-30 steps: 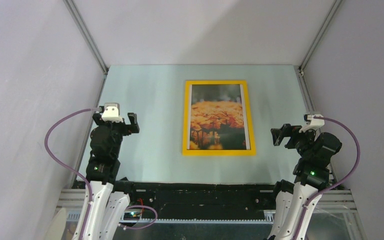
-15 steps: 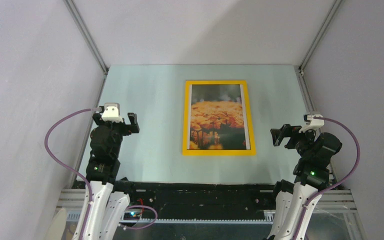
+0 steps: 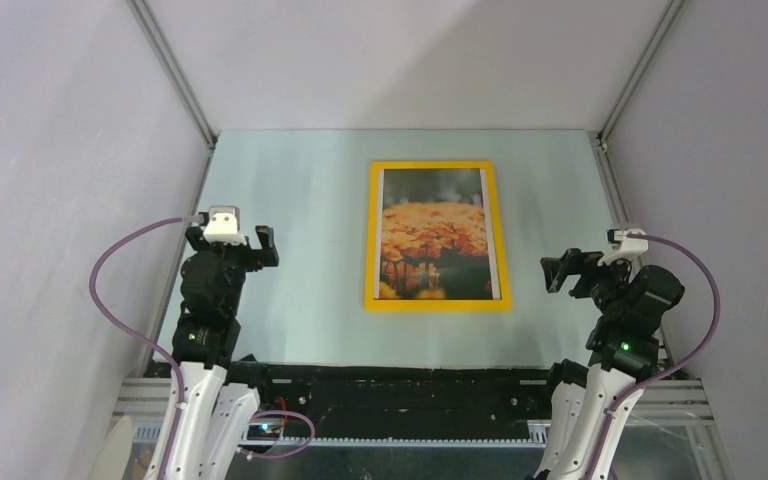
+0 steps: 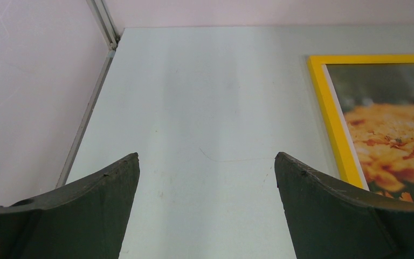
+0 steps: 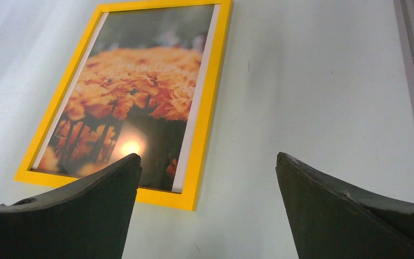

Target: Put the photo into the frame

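Left arm: rises from its base at the near-left edge of the desk [image 3: 300, 200], folded at the elbow, with the wrist held above the left part of the desk and aimed at the far wall.
Left pincer [image 3: 232, 240]: wide open and holding nothing; in the left wrist view its two dark fingers [image 4: 102, 189] stand well apart, with bare desk between them.
Right arm: rises from the near-right base, bent sharply, with the wrist turned inward toward the middle of the desk.
Right pincer [image 3: 570, 268]: spread wide and gripping nothing. It hangs above the desk, apart from the frame's near-right corner, and it touches neither the frame nor the photo.
Frame [image 3: 374, 235]: yellow-orange, lying flat at the middle of the desk with its long sides running from near to far, between the two arms and clear of both.
Photo [image 3: 435, 235]: lies flat inside the frame, orange flowers face up. Its white border shows along the left and right inner edges, and the right wrist view shows a bright glare spot on its lower dark part.
Cables: a purple cable loops outward from each wrist down to its arm.
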`<state>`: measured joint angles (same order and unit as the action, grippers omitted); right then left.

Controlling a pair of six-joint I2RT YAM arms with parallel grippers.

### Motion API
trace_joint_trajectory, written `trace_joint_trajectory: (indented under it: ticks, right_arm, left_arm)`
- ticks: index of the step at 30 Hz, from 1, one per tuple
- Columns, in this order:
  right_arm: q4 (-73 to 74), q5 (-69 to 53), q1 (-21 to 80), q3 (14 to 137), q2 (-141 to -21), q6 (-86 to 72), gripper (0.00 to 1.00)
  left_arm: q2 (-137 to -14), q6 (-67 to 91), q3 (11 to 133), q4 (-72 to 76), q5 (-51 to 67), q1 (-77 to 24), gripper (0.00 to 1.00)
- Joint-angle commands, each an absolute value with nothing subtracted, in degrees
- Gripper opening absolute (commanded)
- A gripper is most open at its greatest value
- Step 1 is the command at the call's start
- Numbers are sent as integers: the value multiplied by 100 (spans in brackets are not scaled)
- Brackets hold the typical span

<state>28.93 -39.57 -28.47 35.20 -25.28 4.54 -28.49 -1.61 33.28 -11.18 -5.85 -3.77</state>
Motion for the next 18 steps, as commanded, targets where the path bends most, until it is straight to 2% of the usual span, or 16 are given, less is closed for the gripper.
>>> trace_joint_trajectory:
  ticks: [1,18]
  right_arm:
    - [2861,-4052,-2894,3722,-2484,486,99]
    - [2841,-4109,-2926,3715,-2484,501,99]
  left_arm:
    - [-2818,-296,3261,-875,-599,-337,100]
    - [-2786,-317,3249,-872,-618,-335,100]
